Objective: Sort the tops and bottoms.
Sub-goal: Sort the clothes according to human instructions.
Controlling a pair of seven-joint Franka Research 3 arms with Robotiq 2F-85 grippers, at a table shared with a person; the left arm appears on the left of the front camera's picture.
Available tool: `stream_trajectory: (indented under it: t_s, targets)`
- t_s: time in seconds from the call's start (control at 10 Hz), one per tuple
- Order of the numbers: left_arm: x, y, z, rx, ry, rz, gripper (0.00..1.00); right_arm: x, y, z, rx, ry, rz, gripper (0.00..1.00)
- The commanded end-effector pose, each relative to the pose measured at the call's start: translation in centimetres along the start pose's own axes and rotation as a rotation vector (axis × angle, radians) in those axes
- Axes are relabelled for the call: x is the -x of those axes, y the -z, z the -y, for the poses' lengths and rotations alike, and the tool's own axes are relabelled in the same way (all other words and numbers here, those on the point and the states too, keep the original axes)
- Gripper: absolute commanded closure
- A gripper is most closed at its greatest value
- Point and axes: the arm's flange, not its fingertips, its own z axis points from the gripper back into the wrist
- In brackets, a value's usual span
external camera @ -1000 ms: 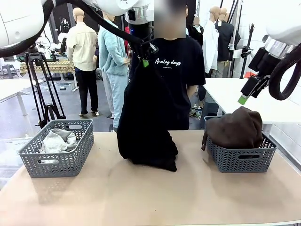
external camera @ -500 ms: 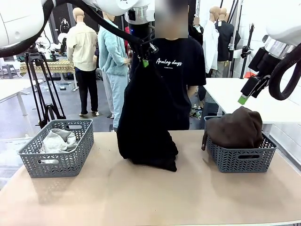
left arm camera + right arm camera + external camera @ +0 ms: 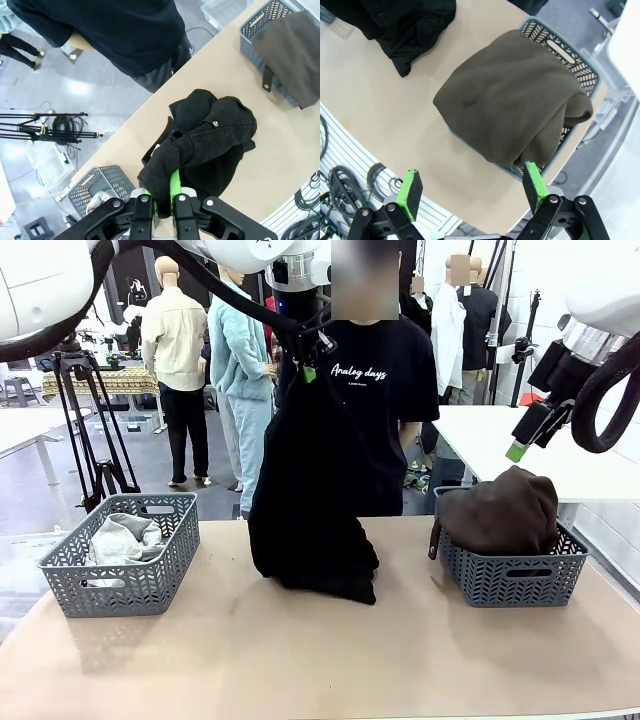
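Note:
My left gripper (image 3: pixel 310 366) is raised high over the table's middle, shut on the top of a black garment (image 3: pixel 310 500). The garment hangs down in a long drape and its lower end rests bunched on the table. In the left wrist view the green pads (image 3: pixel 174 186) pinch a fold of that black garment (image 3: pixel 205 145). My right gripper (image 3: pixel 520 445) stands open in the air above the right basket (image 3: pixel 515 580), which holds a dark brown garment (image 3: pixel 500 512). From the right wrist the open gripper (image 3: pixel 472 190) looks down on the brown garment (image 3: pixel 515 100). A light grey garment (image 3: pixel 122 537) lies in the left basket (image 3: pixel 125 585).
A person in a black T-shirt (image 3: pixel 385 390) stands at the far edge behind the hanging garment. A tripod (image 3: pixel 90 430) stands off the table's far left. Bare tabletop (image 3: pixel 330 660) stretches along the near side between the baskets.

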Motion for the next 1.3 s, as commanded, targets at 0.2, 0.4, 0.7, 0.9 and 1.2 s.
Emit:
stream_trajectory:
  t_s: [0.2, 0.4, 0.7, 0.9, 1.2]
  targets:
    - [0.02, -0.55, -0.16, -0.001, -0.003, 0.007, 1.0, 0.11, 0.07, -0.08, 0.01, 0.004, -0.013, 0.0]
    - [0.02, -0.55, -0.16, -0.001, -0.003, 0.007, 1.0, 0.11, 0.07, -0.08, 0.01, 0.004, -0.013, 0.0]
    - [0.02, -0.55, -0.16, -0.001, -0.003, 0.007, 1.0, 0.11, 0.07, -0.08, 0.01, 0.004, -0.013, 0.0]
    - [0.02, -0.55, -0.16, -0.001, -0.003, 0.007, 1.0, 0.11, 0.07, -0.08, 0.01, 0.004, -0.013, 0.0]
    - [0.02, -0.55, -0.16, -0.001, -0.003, 0.007, 1.0, 0.11, 0.07, -0.08, 0.01, 0.004, -0.013, 0.0]
